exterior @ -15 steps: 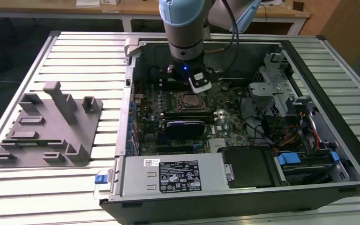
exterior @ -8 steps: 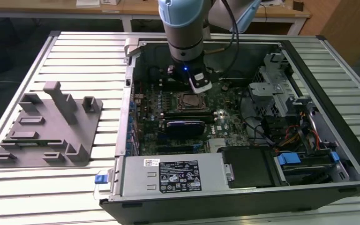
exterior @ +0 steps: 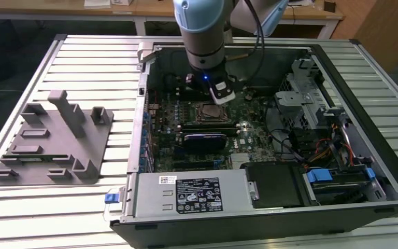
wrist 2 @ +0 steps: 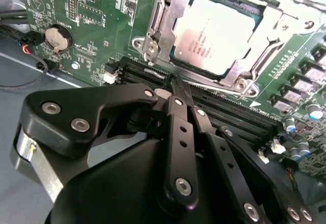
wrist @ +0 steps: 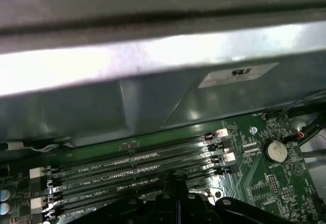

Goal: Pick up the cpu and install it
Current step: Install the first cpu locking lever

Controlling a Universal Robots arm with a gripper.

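Observation:
The cpu [wrist 2: 216,30] is a flat square chip with a shiny silver top. It lies in the motherboard socket, with the socket's metal frame [wrist 2: 153,35] around it. In the exterior view the cpu [exterior: 210,112] sits mid-board inside the open computer case. My gripper [wrist 2: 178,89] is shut with nothing between its black fingers. It hovers over the memory slots [wrist 2: 229,112] just beside the socket, apart from the cpu. In the exterior view the gripper [exterior: 223,97] hangs just above and behind the socket. Its tips [wrist: 177,186] point at the memory slots [wrist: 127,168].
The case wall [wrist: 153,91] rises close behind the memory slots. A coin battery [wrist 2: 56,37] sits on the green board. A power supply [exterior: 192,194] fills the case front and a drive cage [exterior: 310,98] stands at the exterior view's right. A grey fixture [exterior: 54,140] lies on the table.

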